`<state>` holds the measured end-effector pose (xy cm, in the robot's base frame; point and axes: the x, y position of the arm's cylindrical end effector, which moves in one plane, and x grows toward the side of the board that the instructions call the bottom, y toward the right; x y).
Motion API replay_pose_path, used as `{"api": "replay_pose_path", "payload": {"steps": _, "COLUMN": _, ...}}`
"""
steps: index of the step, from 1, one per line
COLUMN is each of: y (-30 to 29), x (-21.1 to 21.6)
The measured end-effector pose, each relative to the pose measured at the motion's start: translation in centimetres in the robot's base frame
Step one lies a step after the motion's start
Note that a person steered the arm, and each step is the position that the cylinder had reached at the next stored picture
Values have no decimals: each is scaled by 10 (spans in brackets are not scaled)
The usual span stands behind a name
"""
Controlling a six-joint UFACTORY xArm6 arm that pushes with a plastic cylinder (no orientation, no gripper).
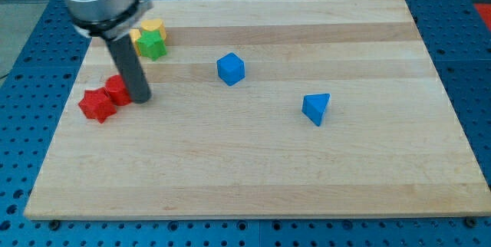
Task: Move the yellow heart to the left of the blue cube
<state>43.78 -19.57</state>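
The yellow heart [153, 27] lies near the board's top left, partly behind a green star-shaped block [151, 44] that touches it. The blue cube [230, 69] sits to the right of them, a little lower. My tip [140, 98] rests on the board below the green block and just right of a small red block [117, 90]. The rod rises up and left and hides part of a yellow block left of the heart. The tip is well left of the blue cube.
A red star-shaped block [97, 105] lies left of the small red block, touching it. A blue triangular block [316, 108] sits right of centre. The wooden board [253, 178] lies on a blue perforated table.
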Motion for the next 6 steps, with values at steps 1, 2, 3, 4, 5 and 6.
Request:
{"api": "replay_pose_path", "payload": {"steps": 1, "y": 4, "x": -3}}
{"api": "replay_pose_path", "payload": {"steps": 2, "y": 49, "x": -7}}
{"api": "replay_pose_path", "payload": {"steps": 3, "y": 68, "x": -19}}
{"api": "replay_pose_path", "payload": {"steps": 4, "y": 83, "x": -29}}
{"api": "replay_pose_path", "payload": {"steps": 5, "y": 84, "x": -39}}
{"api": "replay_pose_path", "payload": {"steps": 6, "y": 72, "x": -45}}
